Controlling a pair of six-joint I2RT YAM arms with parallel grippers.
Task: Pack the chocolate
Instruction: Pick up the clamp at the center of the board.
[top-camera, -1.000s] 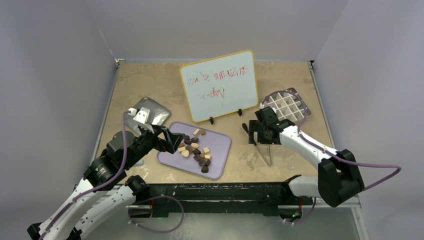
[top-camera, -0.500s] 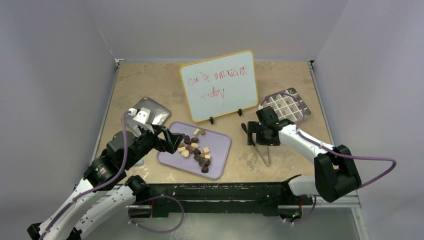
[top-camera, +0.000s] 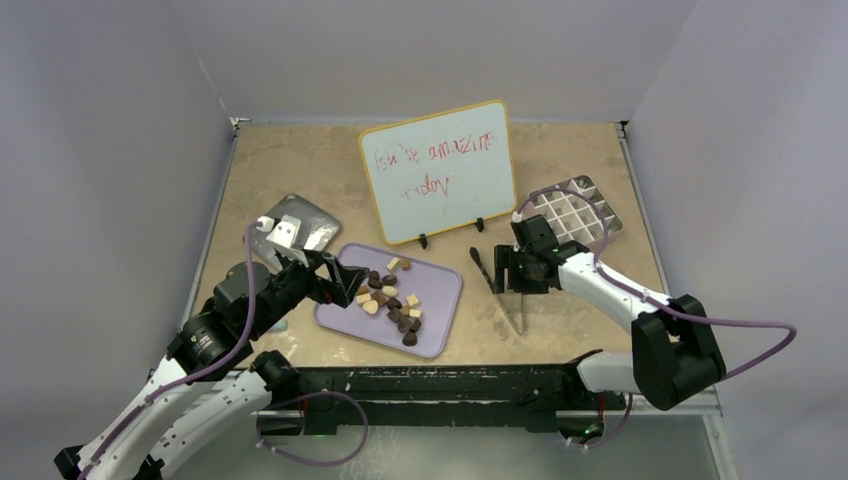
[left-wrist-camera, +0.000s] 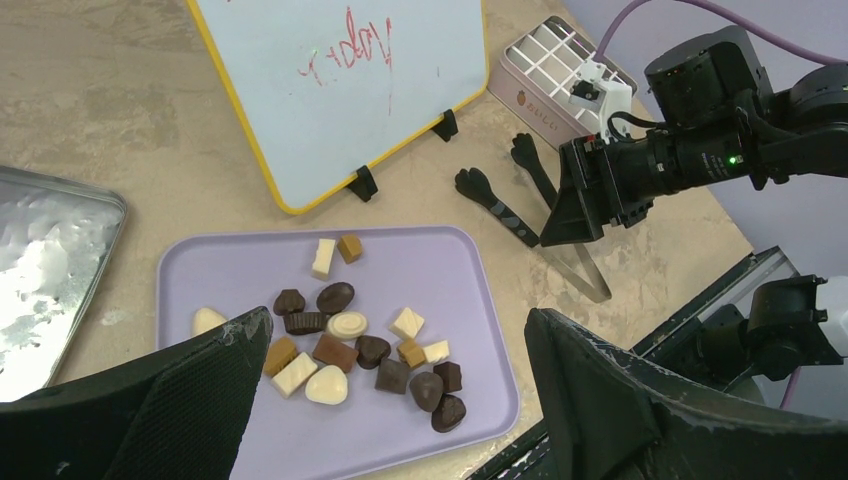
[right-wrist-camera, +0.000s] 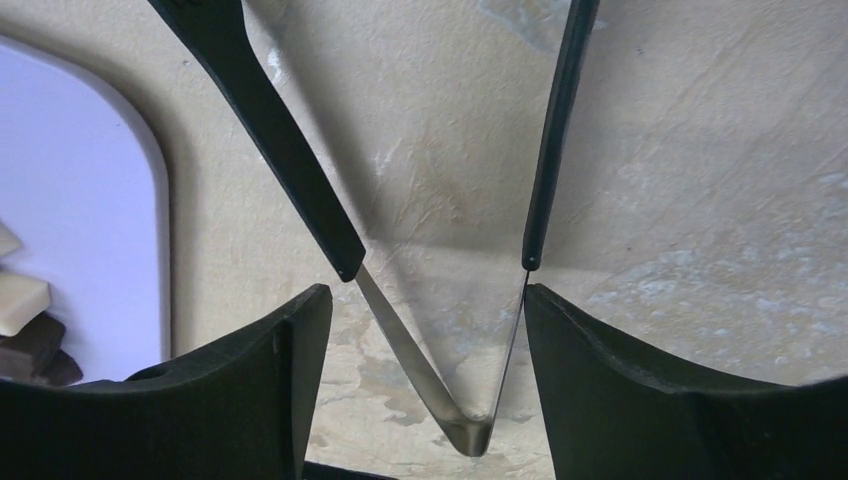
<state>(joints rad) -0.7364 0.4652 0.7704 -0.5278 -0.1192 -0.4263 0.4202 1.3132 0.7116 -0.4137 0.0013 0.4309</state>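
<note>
The chocolate (left-wrist-camera: 348, 325) lies loose on the lavender tray (left-wrist-camera: 450, 270), dark brown, tan and cream pieces bunched across its middle; a cream bar and a tan square sit a little apart toward the tray's 12 o'clock edge; every piece I can see is on that tray. My left end effector (top-camera: 345, 278) hangs over the tray's 9 o'clock edge with its fingers (left-wrist-camera: 190, 400) spread wide and nothing between them; from its wrist view the pile shows in the gap. Beyond the tray at 12 o'clock a yellow-framed whiteboard (top-camera: 438, 170) stands tilted back on black feet, red scrawl on it; at 10 o'clock a shiny metal lid (top-camera: 315, 222) lies flat on the counter (top-camera: 290, 160). At 3 o'clock, just beside the tray, a pair of tongs (left-wrist-camera: 497, 210) lies on the counter, black tips toward 12 o'clock and steel hinge toward 6; my right end effector (right-wrist-camera: 428, 300) sits low over it, one finger on each side of the steel arms; I cannot tell whether the fingers press on the arms or only flank them. The pale pink gridded box (top-camera: 573, 212) stands at 2 o'clock, apart from the tray.
</note>
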